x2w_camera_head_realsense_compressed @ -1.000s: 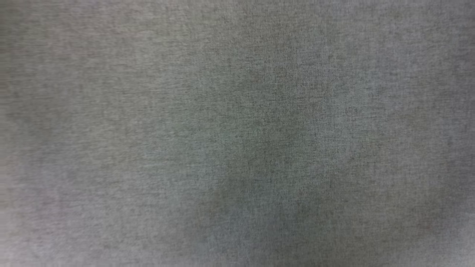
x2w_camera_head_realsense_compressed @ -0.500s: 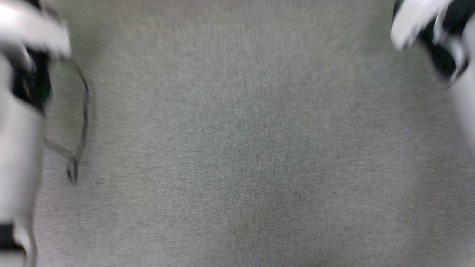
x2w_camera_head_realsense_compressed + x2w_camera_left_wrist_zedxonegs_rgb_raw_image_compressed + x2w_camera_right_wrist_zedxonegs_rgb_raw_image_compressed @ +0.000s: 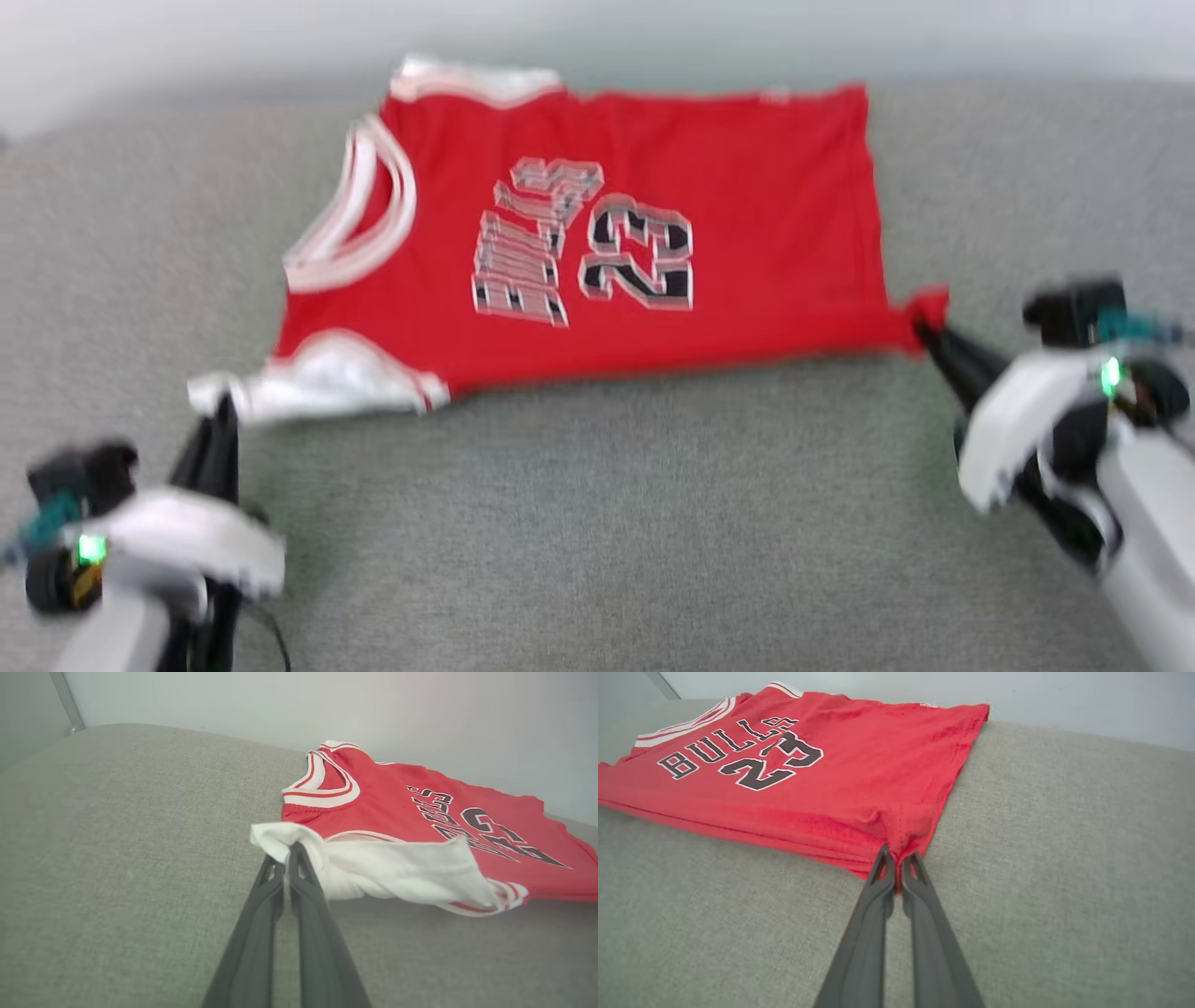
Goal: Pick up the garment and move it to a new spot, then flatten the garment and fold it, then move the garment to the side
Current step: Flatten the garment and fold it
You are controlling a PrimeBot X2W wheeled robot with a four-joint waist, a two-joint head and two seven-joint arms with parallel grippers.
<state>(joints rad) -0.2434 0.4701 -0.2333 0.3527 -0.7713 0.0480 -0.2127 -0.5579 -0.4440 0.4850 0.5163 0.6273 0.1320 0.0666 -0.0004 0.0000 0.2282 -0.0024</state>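
Note:
The garment [image 3: 597, 233], a red jersey with white sleeves, striped trim and the number 23, lies spread on a grey fabric surface [image 3: 597, 523], neck to the left and hem to the right. My left gripper [image 3: 219, 411] is shut on the tip of the near white sleeve [image 3: 373, 872]; its closed fingertips pinch that cloth in the left wrist view [image 3: 287, 851]. My right gripper [image 3: 924, 322] is shut on the near hem corner, where the red cloth bunches [image 3: 896, 835]. Between the two grips the near edge is pulled taut.
A pale wall [image 3: 597, 37] rises directly behind the garment's far edge. The grey surface extends broadly toward me and to the left [image 3: 117, 835] and to the right [image 3: 1064, 835] of the garment.
The head view has swung up from bare grey fabric to the garment and both grippers; this is camera motion, blurred in the middle frame.

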